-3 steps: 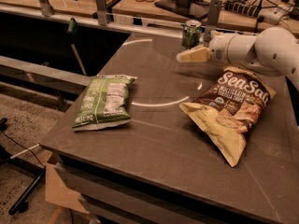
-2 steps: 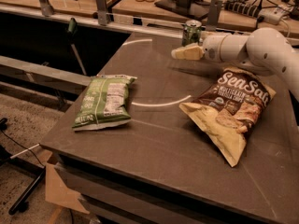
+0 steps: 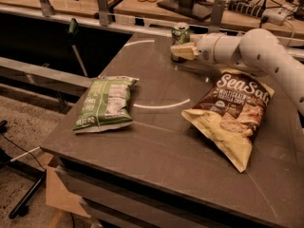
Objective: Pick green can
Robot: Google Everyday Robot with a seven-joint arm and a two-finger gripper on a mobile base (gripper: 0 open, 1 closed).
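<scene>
The green can (image 3: 180, 32) stands upright near the far edge of the dark table (image 3: 156, 141), its silver top showing. My gripper (image 3: 183, 52), cream-coloured at the end of the white arm (image 3: 247, 49), reaches in from the right and sits right at the can's lower half, covering its base. I cannot tell whether it touches the can.
A flat green chip bag (image 3: 104, 103) lies at the table's left. A brown and yellow SeaSalt chip bag (image 3: 232, 115) lies at the right, just below the arm. A rail with metal posts (image 3: 102, 4) and a bench with cables and bottles run behind the table.
My gripper and arm have moved left towards the can, from beside it to overlapping its lower half. The can and both bags have not moved.
</scene>
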